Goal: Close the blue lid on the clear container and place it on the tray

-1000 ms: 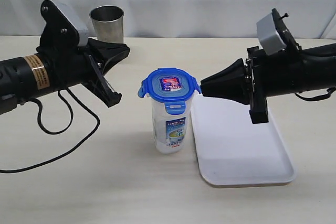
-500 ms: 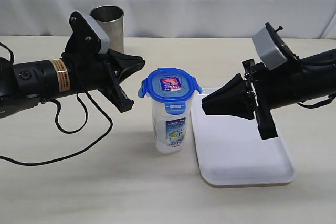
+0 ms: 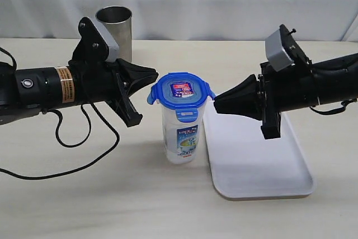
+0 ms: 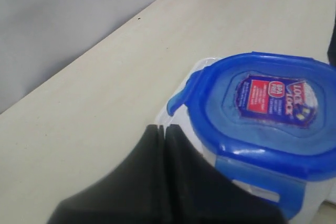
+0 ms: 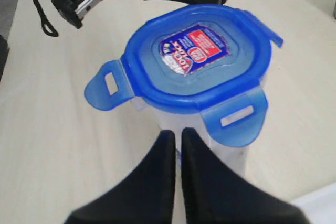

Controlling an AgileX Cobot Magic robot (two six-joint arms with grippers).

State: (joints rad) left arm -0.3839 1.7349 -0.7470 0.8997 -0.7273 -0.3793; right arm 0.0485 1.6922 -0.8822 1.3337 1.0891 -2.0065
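The clear container [image 3: 182, 138] stands upright on the desk [image 3: 112, 200], near its middle and just beside the near-left edge of the white tray [image 3: 257, 163], not on it. The blue lid [image 3: 180, 90] sits on top of the container with its red-and-white sticker facing up. The flaps at its sides flare outward from the rim, and the front flap hangs down over the wall. The left gripper [image 3: 155, 73] has its jaws pressed together with nothing between them. It points at the lid from the left at rim height, its tip just beside the lid's left flap; whether it touches cannot be told. The right gripper [image 3: 216, 101] is likewise pinched shut and empty. It points at the container from the right, above the tray's left edge, with its tip close to the lid's right flap and just below the rim. The container thus stands between the two tips. A steel cup [image 3: 114, 23] stands at the desk's far edge behind the left arm, and a black cable [image 3: 84, 158] loops over the desk below that arm.
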